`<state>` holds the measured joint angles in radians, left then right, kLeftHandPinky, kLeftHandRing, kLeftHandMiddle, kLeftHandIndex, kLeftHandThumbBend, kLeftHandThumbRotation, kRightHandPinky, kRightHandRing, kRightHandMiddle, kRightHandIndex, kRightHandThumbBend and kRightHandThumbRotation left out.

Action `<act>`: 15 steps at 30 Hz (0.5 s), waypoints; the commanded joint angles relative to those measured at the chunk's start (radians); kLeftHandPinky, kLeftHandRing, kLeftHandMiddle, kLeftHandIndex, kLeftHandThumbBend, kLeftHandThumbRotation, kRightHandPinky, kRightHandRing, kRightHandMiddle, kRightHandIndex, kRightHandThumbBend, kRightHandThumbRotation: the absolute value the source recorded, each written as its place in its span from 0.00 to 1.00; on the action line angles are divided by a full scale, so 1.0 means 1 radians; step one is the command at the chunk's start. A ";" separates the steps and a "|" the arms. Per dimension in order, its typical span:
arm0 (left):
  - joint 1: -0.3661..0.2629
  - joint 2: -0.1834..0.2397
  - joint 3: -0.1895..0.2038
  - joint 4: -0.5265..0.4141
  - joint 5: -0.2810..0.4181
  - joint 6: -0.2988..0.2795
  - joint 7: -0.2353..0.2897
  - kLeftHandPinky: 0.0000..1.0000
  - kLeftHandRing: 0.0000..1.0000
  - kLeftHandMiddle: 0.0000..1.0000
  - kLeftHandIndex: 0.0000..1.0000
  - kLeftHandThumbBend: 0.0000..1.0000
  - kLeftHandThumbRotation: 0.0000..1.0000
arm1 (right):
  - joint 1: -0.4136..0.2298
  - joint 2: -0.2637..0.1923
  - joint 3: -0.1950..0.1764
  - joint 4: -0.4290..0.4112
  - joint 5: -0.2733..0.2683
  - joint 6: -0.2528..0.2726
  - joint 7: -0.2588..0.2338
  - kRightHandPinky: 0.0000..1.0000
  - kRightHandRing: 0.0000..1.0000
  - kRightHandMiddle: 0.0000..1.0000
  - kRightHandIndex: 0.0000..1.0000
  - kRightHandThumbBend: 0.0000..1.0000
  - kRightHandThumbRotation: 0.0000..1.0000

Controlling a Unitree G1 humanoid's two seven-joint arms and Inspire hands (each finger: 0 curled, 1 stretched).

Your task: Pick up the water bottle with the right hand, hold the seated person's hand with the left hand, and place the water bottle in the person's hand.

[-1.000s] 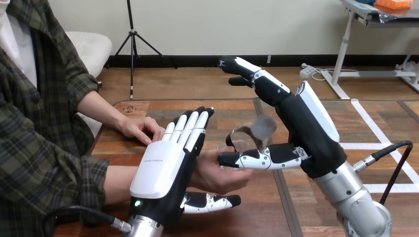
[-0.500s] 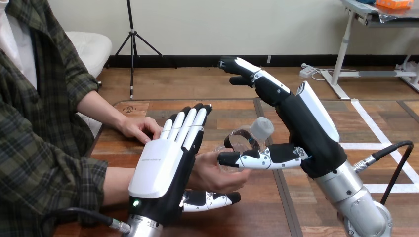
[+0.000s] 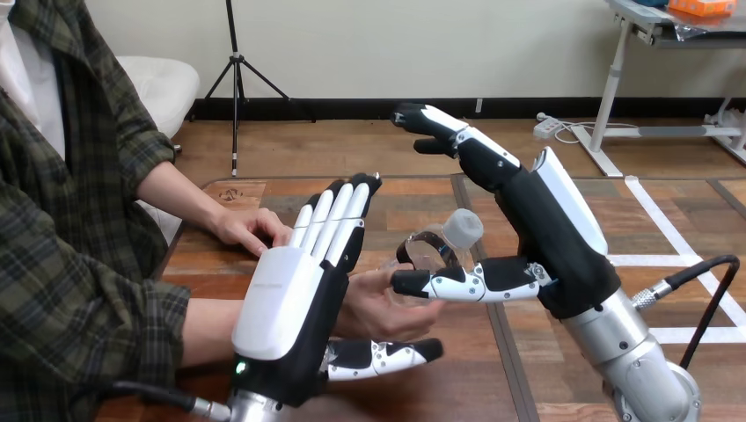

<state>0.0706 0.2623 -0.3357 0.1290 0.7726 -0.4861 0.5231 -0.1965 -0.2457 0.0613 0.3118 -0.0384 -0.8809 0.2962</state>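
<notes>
1. My left robot hand (image 3: 290, 303) stands on edge with its white back toward me. Its fingers are straight and together and grip nothing.
2. Its thumb stretches out flat beneath the person's hand (image 3: 383, 308), which is wrapped round the water bottle just to this hand's right. I cannot tell whether the two touch; nothing is curled round it.
3. My right robot hand (image 3: 550, 242) is spread wide. Its fingers reach straight up and away, and its thumb points level toward my left robot hand.
4. The water bottle (image 3: 433, 249) is held upright but tilted just above that thumb, with its cap toward my right palm and its body in the person's fingers. I have no closed hold on it.
5. The person's other hand (image 3: 251, 230) rests flat on the bench (image 3: 466, 387), left of my left fingertips.
6. Step in hand, as I judge it: placing the water bottle in the person's hand, at the point of release.
7. The next move calls for sliding my right thumb out rightward without knocking the water bottle out of the person's hand.
</notes>
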 commanded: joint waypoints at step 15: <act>-0.105 -0.044 0.042 0.179 -0.178 -0.396 0.086 1.00 1.00 1.00 1.00 0.99 0.78 | -0.018 0.015 -0.034 -0.037 0.061 -0.018 -0.033 0.82 0.87 0.88 0.82 0.76 0.09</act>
<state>0.0364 0.2403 -0.3282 0.2774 0.6195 -0.8230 0.5798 -0.1931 -0.2410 0.0533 0.3118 -0.0079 -0.8819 0.2849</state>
